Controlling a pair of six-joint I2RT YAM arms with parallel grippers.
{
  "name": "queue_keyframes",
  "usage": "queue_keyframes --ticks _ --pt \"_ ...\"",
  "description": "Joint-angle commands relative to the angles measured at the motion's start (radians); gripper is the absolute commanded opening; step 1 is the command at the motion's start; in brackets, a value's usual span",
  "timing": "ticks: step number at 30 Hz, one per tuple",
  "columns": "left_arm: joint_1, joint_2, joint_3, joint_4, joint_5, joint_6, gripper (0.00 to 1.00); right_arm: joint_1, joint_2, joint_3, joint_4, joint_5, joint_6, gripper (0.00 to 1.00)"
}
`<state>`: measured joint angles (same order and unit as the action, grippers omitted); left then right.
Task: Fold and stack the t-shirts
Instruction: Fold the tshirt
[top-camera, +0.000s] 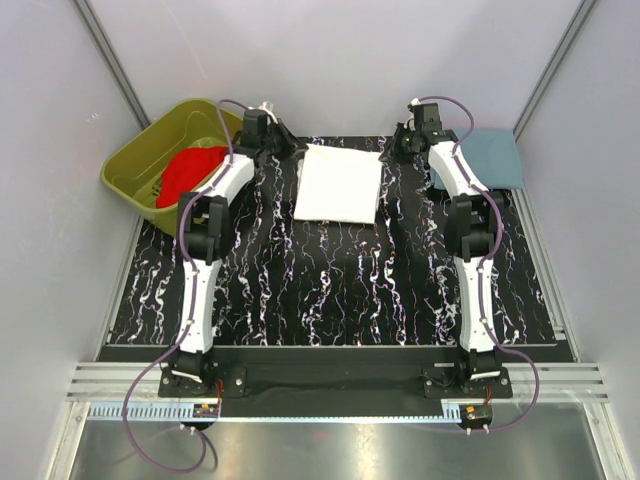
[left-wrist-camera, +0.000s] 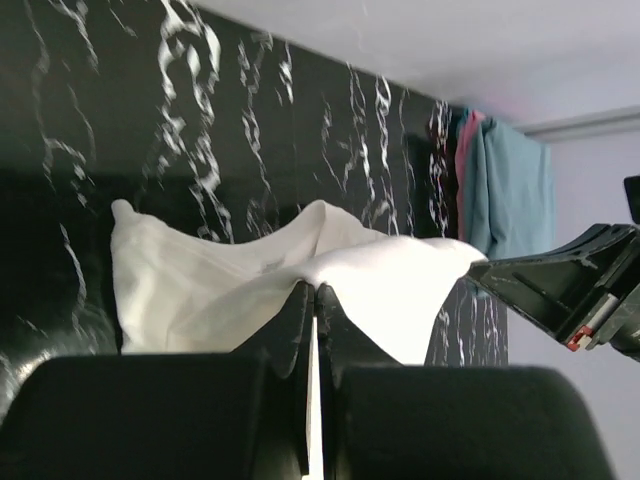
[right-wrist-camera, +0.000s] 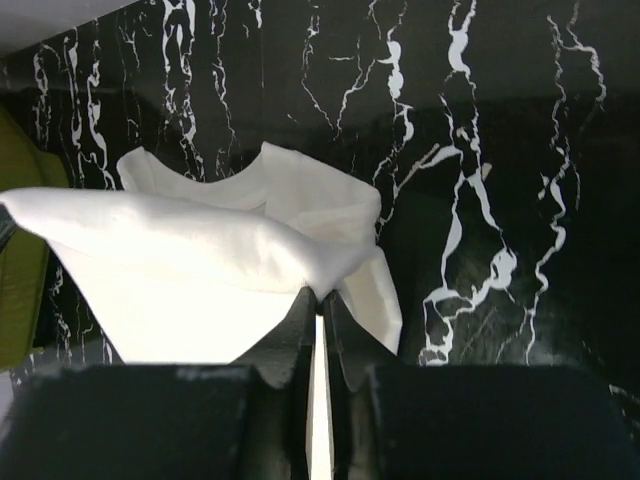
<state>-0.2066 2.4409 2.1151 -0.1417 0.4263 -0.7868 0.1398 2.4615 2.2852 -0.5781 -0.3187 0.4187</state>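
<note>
Two tools grip the white t-shirt (top-camera: 338, 183) at its far edge. The left tool (left-wrist-camera: 312, 290) and right tool (right-wrist-camera: 318, 295) each pinch a corner tightly, probably to lift it for a fold. It lies far centre on the black marbled table (top-camera: 330, 290). A red t-shirt (top-camera: 190, 170) sits in an olive tub (top-camera: 122, 172), far left. Pale walls surround everything.

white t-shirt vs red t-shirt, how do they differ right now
The white t-shirt lies folded on the table; the red t-shirt sits bunched in the olive tub. The left gripper and right gripper each pinch the white t-shirt's far edge; neither holds the red t-shirt. Both are soft cloth.
</note>
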Motion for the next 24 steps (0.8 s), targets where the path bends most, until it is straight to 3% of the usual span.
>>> queue_keyframes --ticks 1,2,3,4,7,8,11,14,17,24 --pt "0.024 0.055 0.082 0.108 0.009 -0.022 0.00 -0.023 0.054 0.095 0.107 -0.123 0.015 0.11" --pt "0.029 0.059 0.082 0.132 0.005 -0.022 0.00 -0.026 0.063 0.088 0.183 -0.146 0.031 0.14" --pt "0.030 0.064 0.085 0.134 -0.007 -0.019 0.00 -0.029 0.079 0.077 0.225 -0.178 0.060 0.25" --pt "0.032 0.069 0.089 0.128 -0.041 -0.012 0.08 -0.029 0.091 0.089 0.247 -0.225 0.064 0.45" --pt "0.032 0.070 0.107 0.110 -0.076 0.021 0.37 -0.031 0.113 0.123 0.187 -0.235 0.031 0.79" --pt "0.032 0.066 0.115 0.081 -0.095 0.035 0.44 -0.031 0.078 0.094 0.184 -0.234 0.017 0.82" --pt "0.032 0.014 0.106 0.045 -0.104 0.081 0.52 -0.034 -0.039 -0.079 0.233 -0.221 -0.044 0.82" --pt "0.024 -0.106 0.008 0.053 -0.107 0.127 0.62 -0.034 -0.097 -0.153 0.154 -0.209 -0.113 0.80" --pt "0.000 -0.239 -0.119 0.039 -0.098 0.179 0.63 -0.032 -0.130 -0.211 0.089 -0.236 -0.147 0.75" --pt "-0.089 -0.488 -0.421 -0.052 -0.141 0.288 0.64 -0.026 -0.237 -0.486 0.158 -0.263 -0.156 0.68"
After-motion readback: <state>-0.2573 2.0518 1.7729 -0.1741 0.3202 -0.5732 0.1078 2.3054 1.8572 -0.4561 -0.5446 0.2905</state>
